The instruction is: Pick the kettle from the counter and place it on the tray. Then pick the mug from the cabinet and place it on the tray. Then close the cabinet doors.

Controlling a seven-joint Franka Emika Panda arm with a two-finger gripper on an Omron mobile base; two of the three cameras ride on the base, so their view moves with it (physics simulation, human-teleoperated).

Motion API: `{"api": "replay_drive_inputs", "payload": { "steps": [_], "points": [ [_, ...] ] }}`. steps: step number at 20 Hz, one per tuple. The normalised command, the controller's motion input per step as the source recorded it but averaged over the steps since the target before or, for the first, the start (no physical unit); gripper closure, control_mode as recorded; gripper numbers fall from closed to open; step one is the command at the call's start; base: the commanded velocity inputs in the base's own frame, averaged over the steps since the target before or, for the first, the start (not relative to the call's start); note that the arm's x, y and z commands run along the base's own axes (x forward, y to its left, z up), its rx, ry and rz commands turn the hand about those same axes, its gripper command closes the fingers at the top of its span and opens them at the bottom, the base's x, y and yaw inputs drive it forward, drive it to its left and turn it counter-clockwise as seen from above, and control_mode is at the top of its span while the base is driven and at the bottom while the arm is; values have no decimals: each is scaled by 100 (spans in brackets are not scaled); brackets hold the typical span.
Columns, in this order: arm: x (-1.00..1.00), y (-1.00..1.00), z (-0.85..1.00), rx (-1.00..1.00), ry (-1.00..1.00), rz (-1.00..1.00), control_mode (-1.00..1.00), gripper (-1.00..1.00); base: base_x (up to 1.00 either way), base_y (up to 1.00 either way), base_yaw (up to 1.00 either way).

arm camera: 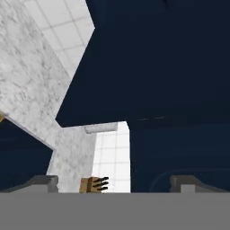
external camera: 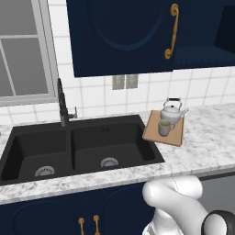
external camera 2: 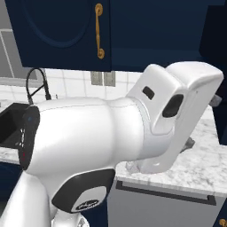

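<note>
The silver-grey kettle (external camera: 173, 111) and the pale mug (external camera: 164, 128) both stand on the wooden tray (external camera: 176, 137), which lies on the marble counter (external camera: 206, 142) right of the sink. Above them hangs the navy cabinet, its dark inside (external camera: 204, 46) showing beside a door (external camera: 119, 36) with a long brass handle (external camera: 171, 31). That door (external camera 2: 57, 31) also appears in the right base view, and another navy door (external camera 2: 219, 111) stands edge-on at the far right. My gripper (arm camera: 114, 187) is open, nothing between its fingertips (arm camera: 42, 182), close to navy cabinet panels (arm camera: 157, 67).
A black double sink (external camera: 78, 147) with a dark faucet (external camera: 62, 103) fills the counter's left half, under a window (external camera: 23, 55). My white arm (external camera 2: 111, 133) blocks much of the right base view. A grey appliance front (external camera 2: 159, 208) sits below the counter (external camera 2: 199, 164).
</note>
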Motion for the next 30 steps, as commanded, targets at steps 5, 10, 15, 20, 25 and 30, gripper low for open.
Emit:
{"api": "replay_drive_inputs", "payload": {
  "steps": [5, 10, 15, 20, 25, 30],
  "points": [
    [-9, -59, 0, -7, 7, -14, -100, -100, 0, 0, 0],
    [13, -60, -7, -13, 11, -8, -100, -100, 0, 0, 0],
    [39, -52, -10, -14, 19, -1, -100, -100, 0, 0, 0],
    [55, -37, -13, -10, 16, 0, -100, -100, 0, 0, 0],
    [49, -10, -3, -3, 3, 8, -100, -100, 0, 0, 0],
    [42, 0, 0, 0, 0, 16, -100, -100, 0, 0, 0]
  ]
}}
